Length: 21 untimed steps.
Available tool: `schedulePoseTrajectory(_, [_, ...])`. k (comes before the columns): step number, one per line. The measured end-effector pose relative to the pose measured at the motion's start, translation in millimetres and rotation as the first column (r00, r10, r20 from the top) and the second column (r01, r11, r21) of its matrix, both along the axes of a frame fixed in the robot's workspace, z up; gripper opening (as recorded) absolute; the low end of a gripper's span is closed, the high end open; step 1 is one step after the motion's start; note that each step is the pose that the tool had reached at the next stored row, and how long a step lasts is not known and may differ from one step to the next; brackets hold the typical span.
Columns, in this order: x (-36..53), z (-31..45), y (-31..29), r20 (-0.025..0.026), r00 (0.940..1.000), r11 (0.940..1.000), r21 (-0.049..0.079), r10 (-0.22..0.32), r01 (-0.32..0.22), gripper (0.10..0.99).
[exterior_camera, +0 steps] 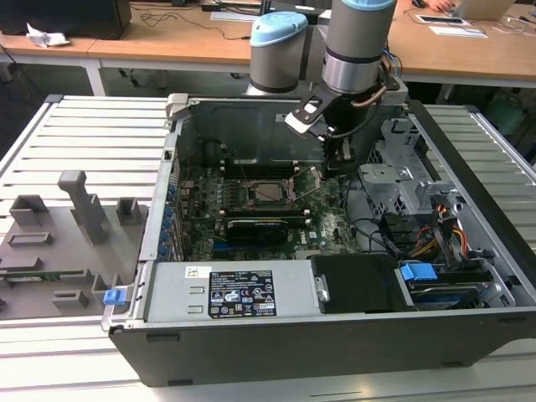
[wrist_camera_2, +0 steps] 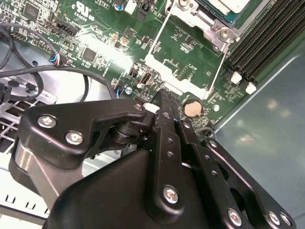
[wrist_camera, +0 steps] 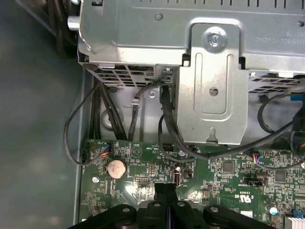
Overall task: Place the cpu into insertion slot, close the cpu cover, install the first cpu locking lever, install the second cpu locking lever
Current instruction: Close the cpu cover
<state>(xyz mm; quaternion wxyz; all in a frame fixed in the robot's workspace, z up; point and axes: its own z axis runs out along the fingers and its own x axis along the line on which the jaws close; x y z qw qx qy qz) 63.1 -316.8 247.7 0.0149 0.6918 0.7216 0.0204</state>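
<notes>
Down in the open computer case (exterior_camera: 377,335), the cpu (exterior_camera: 270,193) lies flat in the insertion slot (exterior_camera: 249,194) on the green board (exterior_camera: 328,223). Just past it in the exterior view, at two o'clock, the gripper (exterior_camera: 340,163) hangs low, its fingers (wrist_camera_2: 164,114) pressed together and holding nothing.

Lab: open computer case (exterior_camera: 335,343) on slatted bench (exterior_camera: 92,134), wooden desks (exterior_camera: 167,38) behind.

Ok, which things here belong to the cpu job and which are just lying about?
Job: silver-grey square cpu; dark silvery-rimmed insertion slot; silvery frame cpu cover; black gripper.
Lying about: black oblong card; round silver coin battery; grey plastic fixtures.
</notes>
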Motion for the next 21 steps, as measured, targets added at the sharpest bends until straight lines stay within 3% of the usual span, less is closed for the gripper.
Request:
schedulePoseTrajectory(2, [0.0,-0.2,0.0,-0.0111,0.9999,1.0,0.0,0.0,0.0,0.106])
schedulePoseTrajectory(4, [0.0,-0.2,0.1,-0.0291,0.9996,1.0,0.0,0.0,0.0,0.106])
schedulePoseTrajectory(7, [-0.5,0.5,0.1,-0.0409,0.9992,1.0,0.0,0.0,0.0,0.106])
schedulePoseTrajectory(9, [-2.2,1.0,0.0,-0.0429,0.9991,1.0,0.0,0.0,0.0,0.106])
schedulePoseTrajectory(17, [-12.1,1.0,0.0,-0.0429,0.9991,1.0,0.0,0.0,0.0,0.106])
schedulePoseTrajectory(21, [-23.7,1.0,0.0,-0.0429,0.9991,1.0,0.0,0.0,0.0,0.106])
